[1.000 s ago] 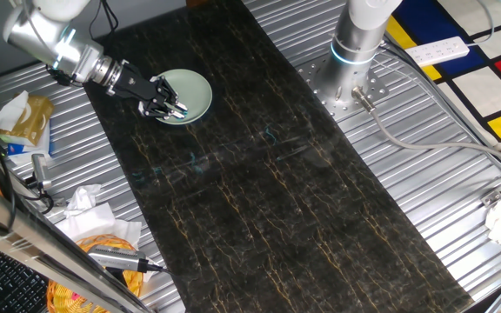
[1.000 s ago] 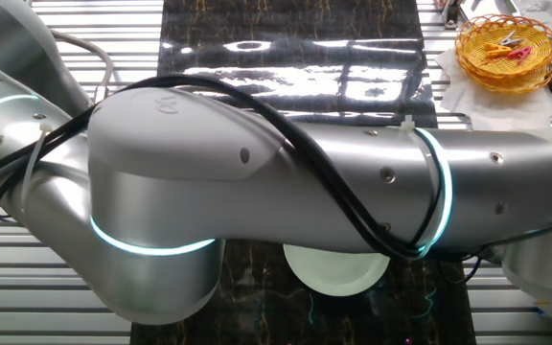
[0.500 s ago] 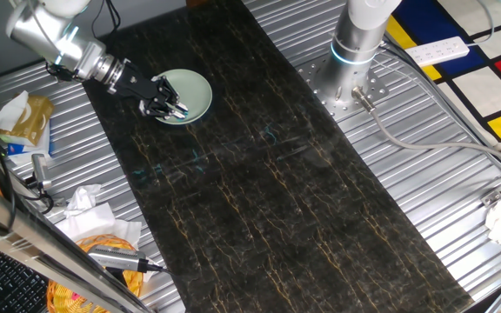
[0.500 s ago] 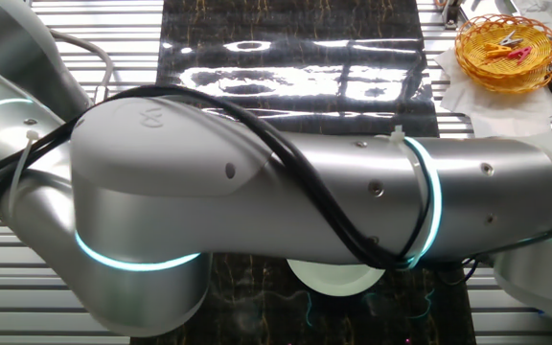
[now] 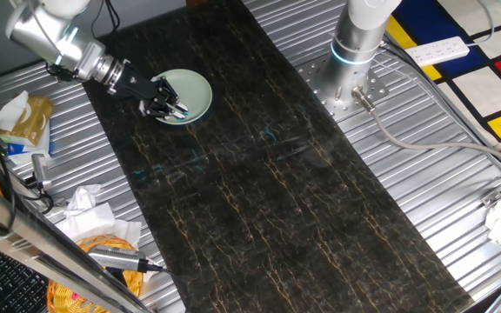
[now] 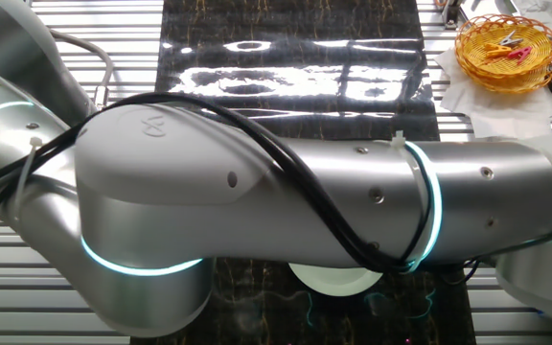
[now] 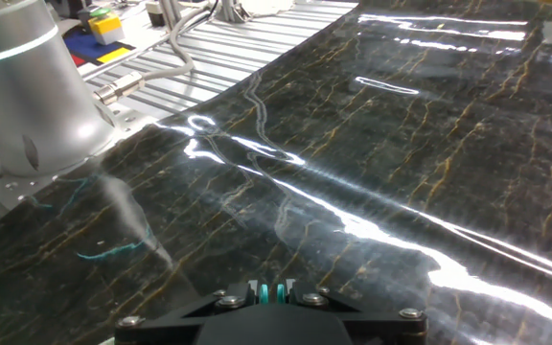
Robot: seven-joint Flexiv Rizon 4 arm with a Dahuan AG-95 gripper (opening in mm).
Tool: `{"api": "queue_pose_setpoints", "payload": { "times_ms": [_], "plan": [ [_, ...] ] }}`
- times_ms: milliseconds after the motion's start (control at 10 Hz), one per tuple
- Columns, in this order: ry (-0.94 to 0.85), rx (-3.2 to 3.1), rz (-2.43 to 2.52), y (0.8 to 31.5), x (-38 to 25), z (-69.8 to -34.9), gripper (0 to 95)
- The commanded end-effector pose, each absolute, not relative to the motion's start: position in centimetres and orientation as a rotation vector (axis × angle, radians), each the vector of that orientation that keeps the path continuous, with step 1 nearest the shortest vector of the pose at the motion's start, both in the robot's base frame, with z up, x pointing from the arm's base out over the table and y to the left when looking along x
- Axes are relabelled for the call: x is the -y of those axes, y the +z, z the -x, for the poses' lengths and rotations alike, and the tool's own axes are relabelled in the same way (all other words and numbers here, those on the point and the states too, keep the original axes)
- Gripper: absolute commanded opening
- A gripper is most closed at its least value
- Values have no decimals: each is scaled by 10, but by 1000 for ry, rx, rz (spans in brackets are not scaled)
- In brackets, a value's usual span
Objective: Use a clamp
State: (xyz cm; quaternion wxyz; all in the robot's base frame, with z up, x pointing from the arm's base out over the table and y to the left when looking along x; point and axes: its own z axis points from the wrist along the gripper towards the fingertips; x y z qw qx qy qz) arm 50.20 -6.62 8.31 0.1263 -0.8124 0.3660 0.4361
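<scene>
A pale green plate [image 5: 196, 87] sits at the far left of the dark marble mat [image 5: 268, 174]. My black gripper [image 5: 170, 107] hangs over the plate's near-left rim, fingers pointing down toward it. In the hand view the fingers show their small teal pads [image 7: 274, 292] at the bottom edge, and the gripper [image 7: 274, 295] is nearly shut and empty. In the other fixed view the silver arm [image 6: 286, 220] covers almost everything, with only a slice of the plate [image 6: 338, 280] showing under it.
The arm's base [image 5: 355, 52] stands right of the mat on the ribbed metal table. Paper, bags and an orange basket [image 5: 90, 283] crowd the left edge. A wicker basket [image 6: 506, 46] holding coloured clips sits at the far corner. A white power strip [image 5: 437, 50] lies on a coloured patterned cloth.
The gripper has stayed in place over the plate, still nearly shut and empty. It has barely moved in the last half second.
</scene>
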Motion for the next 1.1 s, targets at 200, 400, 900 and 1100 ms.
{"api": "queue_pose_setpoints", "payload": {
  "times_ms": [200, 400, 900, 1100],
  "plan": [
    [1298, -1057, 2383, 83, 66, -502, 0],
    [1310, -1048, 2394, 83, 66, -502, 0],
    [1305, -1016, 2401, 76, 66, -504, 0],
    [1309, -999, 2399, 74, 66, -505, 0]
  ]
}}
